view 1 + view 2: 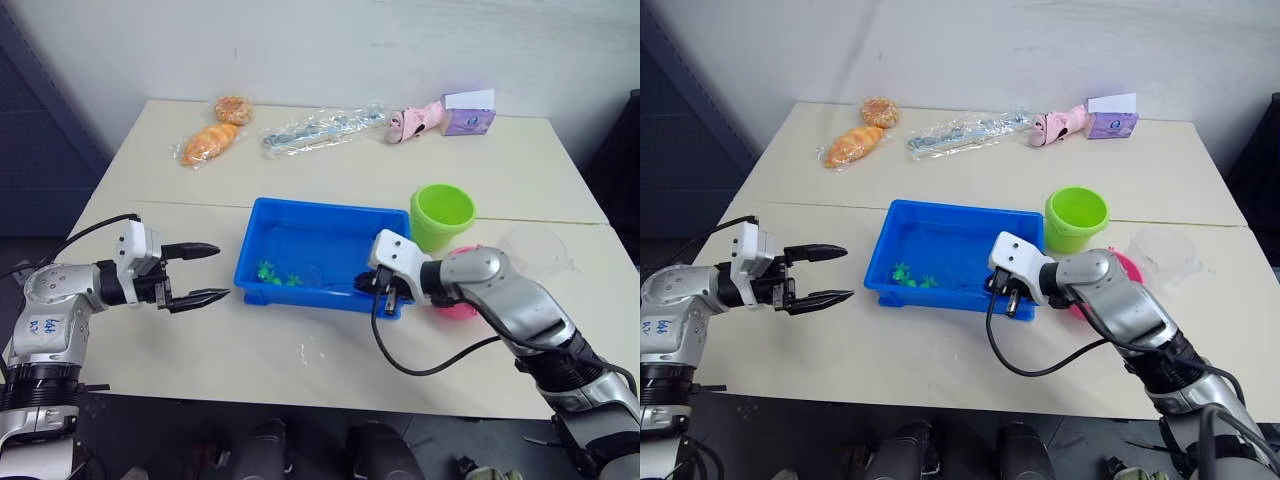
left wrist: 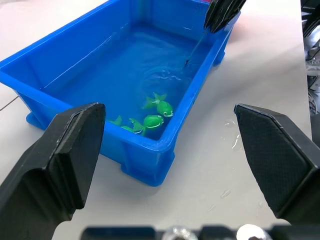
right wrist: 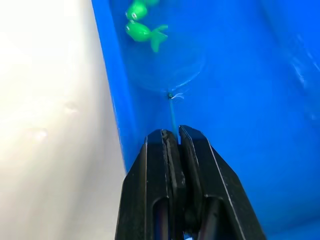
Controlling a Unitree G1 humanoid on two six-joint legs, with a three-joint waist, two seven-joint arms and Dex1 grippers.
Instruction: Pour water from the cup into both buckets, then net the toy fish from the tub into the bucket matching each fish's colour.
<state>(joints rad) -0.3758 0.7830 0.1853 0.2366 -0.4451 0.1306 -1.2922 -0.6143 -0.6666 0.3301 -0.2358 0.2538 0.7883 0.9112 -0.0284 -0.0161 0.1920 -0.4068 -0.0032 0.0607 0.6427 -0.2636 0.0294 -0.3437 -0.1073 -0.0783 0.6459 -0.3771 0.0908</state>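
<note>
My right fingers [image 3: 172,150] were pinched shut on the net [image 3: 172,112] handle, hoop submerged in the tub [image 1: 262,222]. Left gripper [image 1: 205,272] gaped empty beside the tub. Green fish [image 3: 142,31] lay just beyond the hoop; best to scoop low, then lift level.

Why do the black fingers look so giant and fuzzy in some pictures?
In the left wrist view the left hand fingers sit right by the camera, so they loom large; the tub stays sharp. In the right wrist view the right hand looms likewise.
</note>
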